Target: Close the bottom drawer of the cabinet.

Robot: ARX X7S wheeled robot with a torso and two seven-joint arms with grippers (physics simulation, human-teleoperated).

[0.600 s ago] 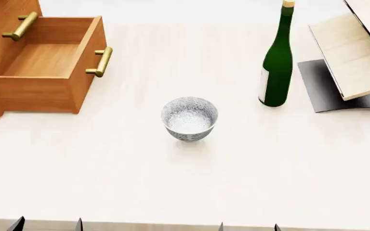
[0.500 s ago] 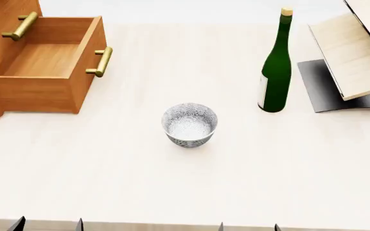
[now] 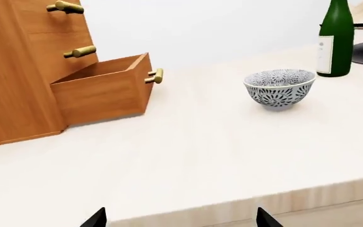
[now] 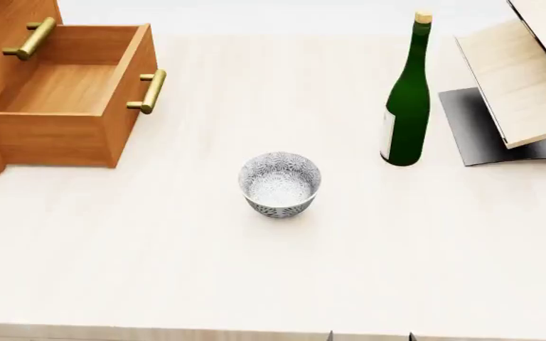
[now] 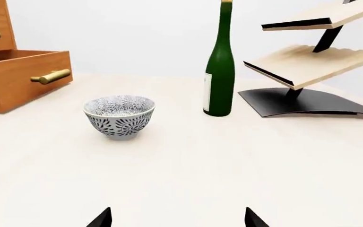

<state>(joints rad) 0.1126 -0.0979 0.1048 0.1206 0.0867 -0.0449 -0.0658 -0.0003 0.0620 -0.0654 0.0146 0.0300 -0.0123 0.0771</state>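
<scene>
The cabinet (image 4: 3, 42) stands at the table's far left. Its bottom drawer (image 4: 65, 106) is pulled out and empty, with its brass handle (image 4: 150, 91) facing right. In the left wrist view the drawer (image 3: 99, 90) and its handle (image 3: 154, 75) lie well ahead of my left gripper (image 3: 180, 221), which is open, empty and over the table's front edge. My right gripper (image 5: 177, 220) is open and empty, low over the table, with the drawer (image 5: 17, 78) far off. Only its fingertips (image 4: 331, 335) show in the head view.
A patterned bowl (image 4: 280, 183) sits mid-table. A green bottle (image 4: 406, 99) stands behind it to the right. A pale tilted wooden rack (image 4: 529, 78) on a dark base stands at the far right. The bowl (image 3: 279, 87) also shows in the left wrist view.
The bowl and bottle have shifted slightly nearer in the head view. My left fingertips have dropped out of that view's lower edge. The drawer has not moved.
</scene>
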